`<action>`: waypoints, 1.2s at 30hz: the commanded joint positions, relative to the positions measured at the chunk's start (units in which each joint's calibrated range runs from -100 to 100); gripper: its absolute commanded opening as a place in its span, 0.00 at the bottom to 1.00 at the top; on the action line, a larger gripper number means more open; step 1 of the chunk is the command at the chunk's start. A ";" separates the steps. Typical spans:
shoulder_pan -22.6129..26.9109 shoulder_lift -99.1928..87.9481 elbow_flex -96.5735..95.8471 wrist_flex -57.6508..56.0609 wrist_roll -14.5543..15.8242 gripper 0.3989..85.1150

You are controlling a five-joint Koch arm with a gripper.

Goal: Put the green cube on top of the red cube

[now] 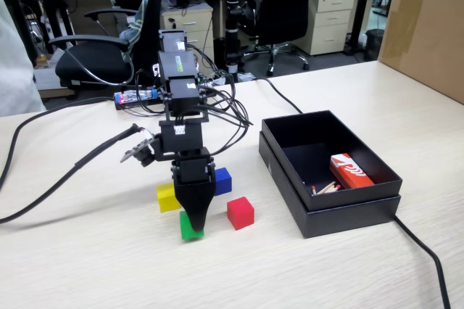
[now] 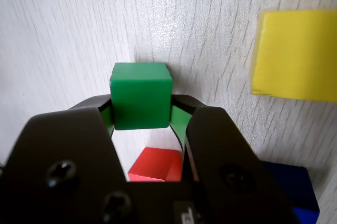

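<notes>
Left to right in the fixed view: a small solid yellow cube (image 1: 167, 197) sits just behind-left of the black gripper (image 1: 193, 228), which is clamped on the small bright green cube (image 1: 191, 229) down at the pale wooden table (image 1: 87, 265). A blue cube (image 1: 222, 180) peeks out behind it. The small red cube (image 1: 240, 212) sits just right, not touching.

Even, bright office light; soft shadows under the cubes. Fixed view sharp, slightly washed. Wrist view: yellow cube (image 2: 296, 54) blurred at its edges, gripper (image 2: 142, 121) body dark, out of focus.
</notes>
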 commanded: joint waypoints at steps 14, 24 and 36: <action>1.17 -24.32 -0.78 -8.21 2.59 0.01; 5.86 -35.22 -0.14 -9.67 6.40 0.01; 5.57 -11.92 9.83 -5.70 7.86 0.01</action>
